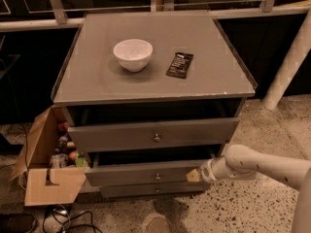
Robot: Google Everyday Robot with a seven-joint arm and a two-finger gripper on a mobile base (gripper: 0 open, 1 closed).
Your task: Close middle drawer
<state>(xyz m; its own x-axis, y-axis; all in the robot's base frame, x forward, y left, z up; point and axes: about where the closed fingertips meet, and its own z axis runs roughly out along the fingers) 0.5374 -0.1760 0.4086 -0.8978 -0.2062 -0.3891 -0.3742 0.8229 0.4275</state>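
Observation:
The grey cabinet (155, 81) has three drawers. The middle drawer (141, 173), with a low flat front and a small round knob (157, 176), stands partly pulled out. My gripper (195, 175) is at the right end of that drawer's front, touching it or very near it. The white arm (257, 166) reaches in from the right. The top drawer (121, 136), with a taller front, sits further back than the middle one. The bottom drawer (146, 190) shows only as a narrow strip below.
A white bowl (132, 54) and a black packet (180, 65) lie on the cabinet top. An open cardboard box (46, 178) with bottles stands against the cabinet's left side. Cables (63, 215) lie on the floor. A white post (289, 57) stands at the right.

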